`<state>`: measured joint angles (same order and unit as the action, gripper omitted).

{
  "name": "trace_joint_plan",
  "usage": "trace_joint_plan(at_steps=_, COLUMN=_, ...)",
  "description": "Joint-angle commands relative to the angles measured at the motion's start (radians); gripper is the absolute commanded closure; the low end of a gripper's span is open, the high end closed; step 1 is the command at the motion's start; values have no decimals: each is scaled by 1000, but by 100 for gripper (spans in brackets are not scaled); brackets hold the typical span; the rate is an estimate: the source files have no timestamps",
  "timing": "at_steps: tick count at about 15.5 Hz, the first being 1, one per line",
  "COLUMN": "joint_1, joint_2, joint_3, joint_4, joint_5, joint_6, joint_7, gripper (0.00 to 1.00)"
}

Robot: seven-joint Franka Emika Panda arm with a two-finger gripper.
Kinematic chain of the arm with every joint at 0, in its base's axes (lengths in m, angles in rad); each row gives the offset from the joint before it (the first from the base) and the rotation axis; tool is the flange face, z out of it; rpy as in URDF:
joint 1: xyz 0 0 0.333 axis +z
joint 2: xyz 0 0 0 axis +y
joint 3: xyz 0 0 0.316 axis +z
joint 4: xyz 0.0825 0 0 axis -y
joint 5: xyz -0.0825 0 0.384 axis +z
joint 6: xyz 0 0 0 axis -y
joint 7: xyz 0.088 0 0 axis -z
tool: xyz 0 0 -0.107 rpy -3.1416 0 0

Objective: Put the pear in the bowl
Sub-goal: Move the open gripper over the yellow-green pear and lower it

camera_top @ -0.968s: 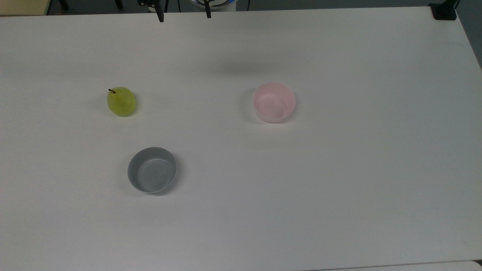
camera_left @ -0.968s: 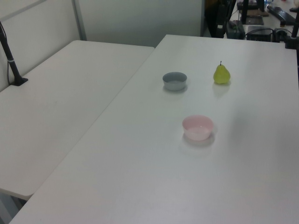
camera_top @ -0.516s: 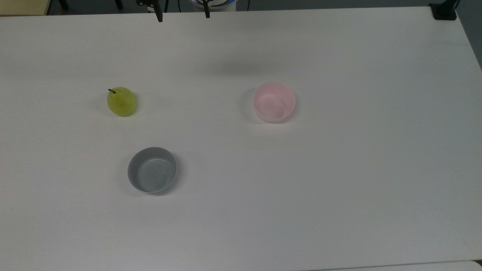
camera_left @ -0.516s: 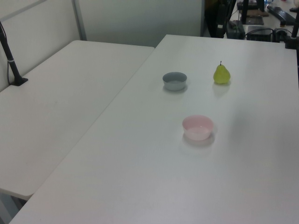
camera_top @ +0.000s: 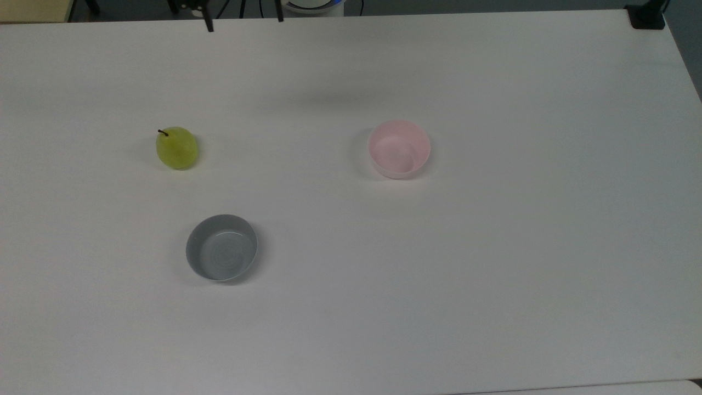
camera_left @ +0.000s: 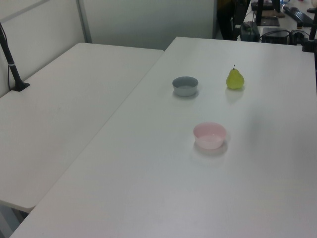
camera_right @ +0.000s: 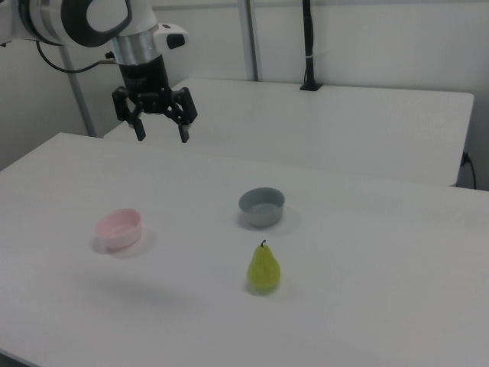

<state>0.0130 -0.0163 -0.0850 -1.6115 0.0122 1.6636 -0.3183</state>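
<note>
The white counter (camera_top: pixel 493 274) carries three small things spread well apart, with wide bare surface between them and along its near and right edges in the top view. The pear (camera_top: pixel 176 147) stands upright toward the top view's left edge, stem up, nothing touching it. The pale pink bowl (camera_top: pixel 399 148) sits near the middle of the counter, well apart from the pear, and it is empty. The grey bowl (camera_top: pixel 221 247) stands nearer the top view's bottom edge, below and a little right of the pear, also empty. In the right view the end effector (camera_right: pixel 161 138) hangs high in the air, nearer the camera than the pink bowl, pointing down with its two fingers spread wide; it holds nothing and touches nothing. In the top view its fingertips (camera_top: pixel 208 25) just show at the counter's top edge, above the stretch between pear and pink bowl.
</note>
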Motion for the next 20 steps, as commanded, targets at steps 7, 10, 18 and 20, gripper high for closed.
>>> trace_joint_plan(at_steps=7, joint_1=-108, joint_2=-2, joint_3=-7, joint_4=5, joint_5=-141, joint_6=-7, joint_7=-156, gripper=0)
trace_joint_plan(at_steps=10, joint_1=-143, joint_2=12, joint_3=-21, joint_4=-5, joint_5=-163, joint_6=-2, joint_7=-218, gripper=0)
trace_joint_plan(at_steps=18, joint_1=-176, joint_2=19, joint_3=-107, joint_4=-220, joint_5=-46, joint_6=277, joint_7=-231, gripper=0)
trace_joint_plan(at_steps=20, joint_1=-176, joint_2=30, joint_3=-107, joint_4=-266, joint_5=-43, joint_6=323, joint_7=-226, gripper=0)
